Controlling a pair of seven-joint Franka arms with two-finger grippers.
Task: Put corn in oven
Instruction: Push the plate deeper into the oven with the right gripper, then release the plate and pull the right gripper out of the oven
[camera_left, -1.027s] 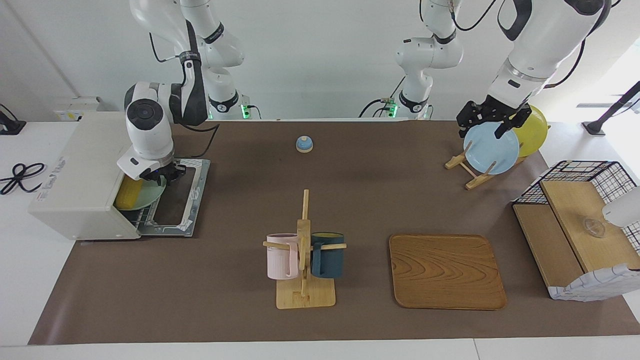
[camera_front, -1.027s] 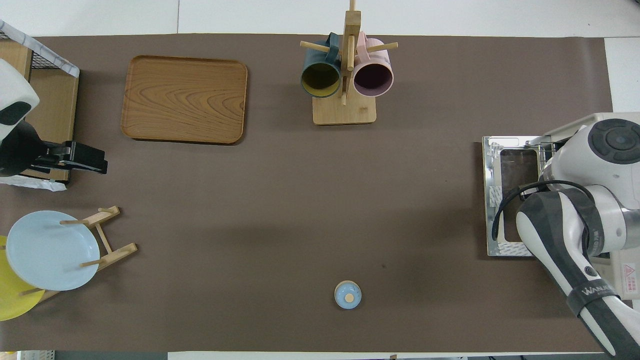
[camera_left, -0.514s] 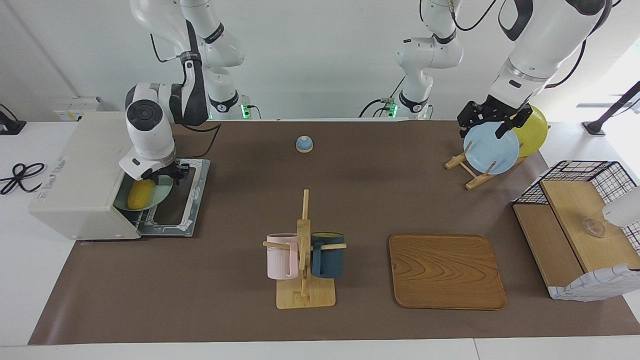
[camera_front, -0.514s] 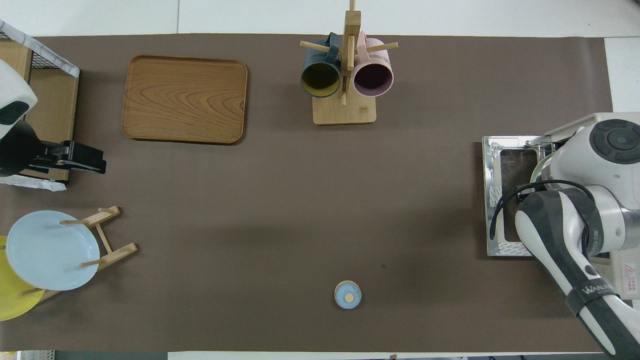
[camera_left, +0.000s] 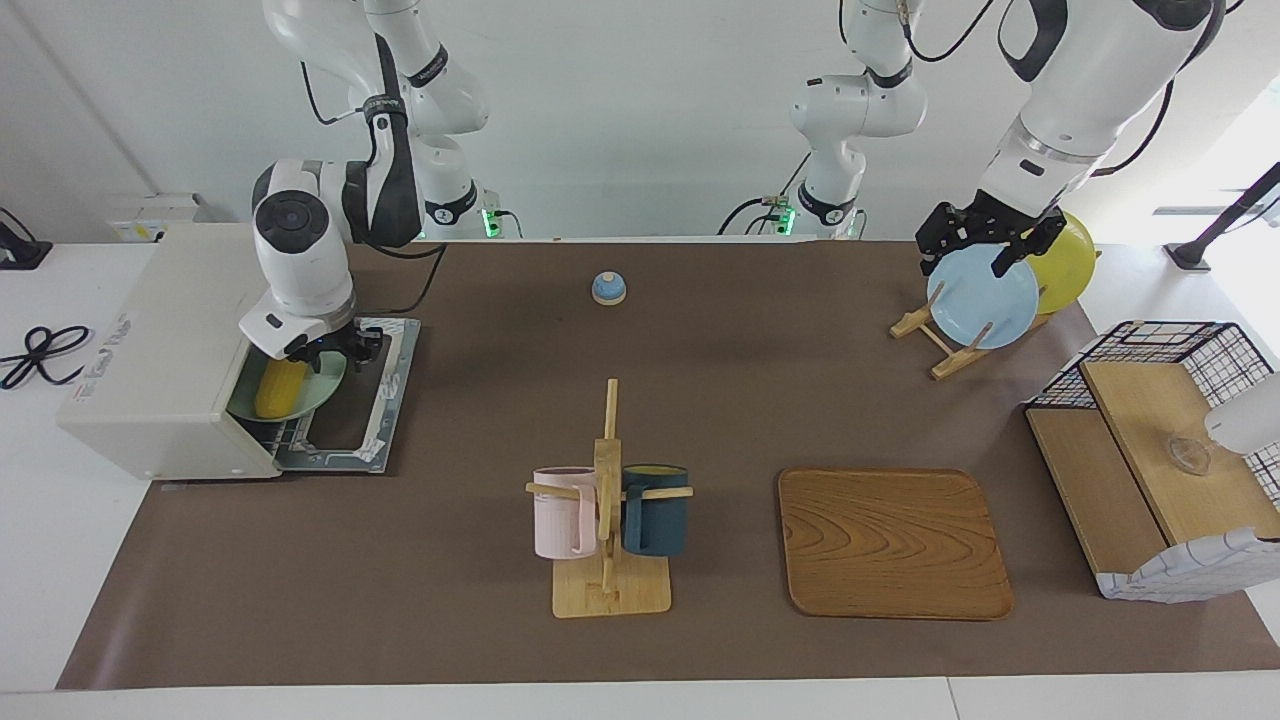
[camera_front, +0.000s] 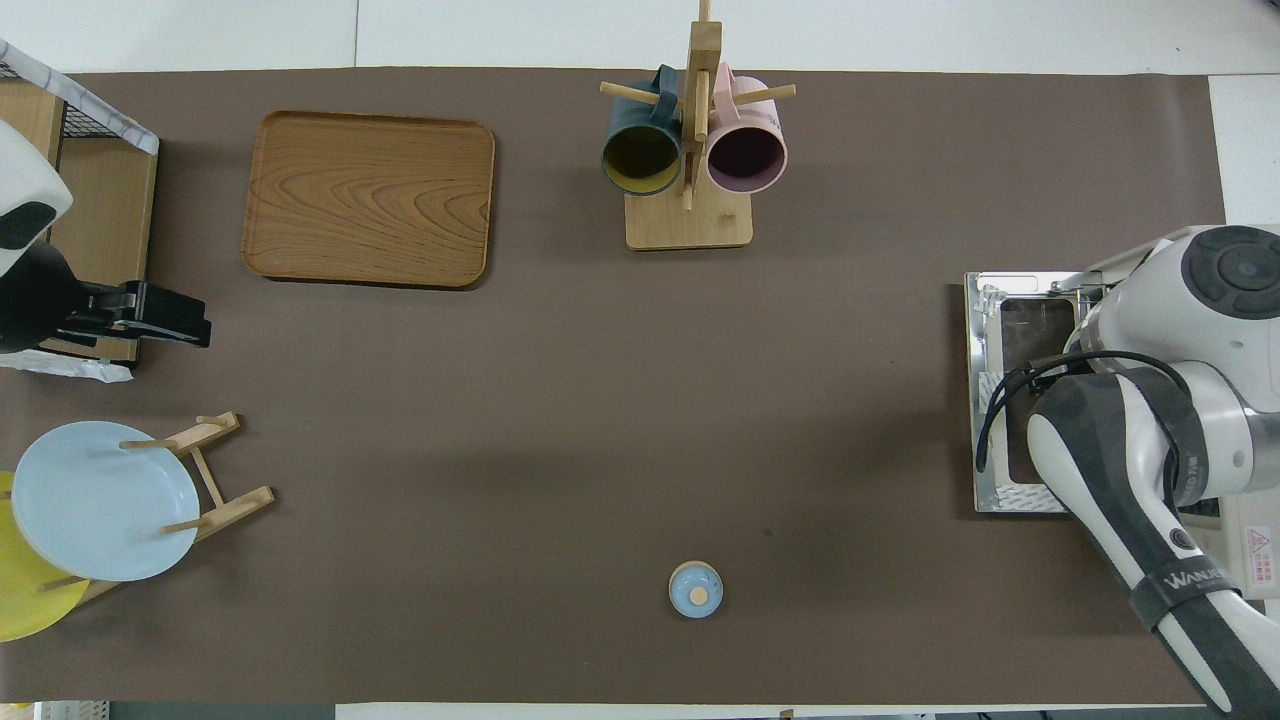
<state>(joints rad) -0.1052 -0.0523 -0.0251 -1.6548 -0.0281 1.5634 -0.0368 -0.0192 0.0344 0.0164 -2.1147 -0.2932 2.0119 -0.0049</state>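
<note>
1. Looking at the left-hand side of the facing view, we see the corn (camera_left: 281, 388) lying on a pale green plate (camera_left: 322, 385) at the mouth of the oven (camera_left: 160, 370), whose door (camera_left: 350, 400) is dropped flat onto the table (camera_left: 640, 620).
2. Our right hand (camera_left: 340, 352) hangs just over the plate's rim; we cannot tell whether it grips it. Judging by the pose, the plate serves as a carrier to slide the corn onto the rack.
3. Our left hand (camera_left: 985, 240), at the upper right of that view, waits with fingers wide above the blue plate (camera_left: 980, 300) on its rack.
</note>
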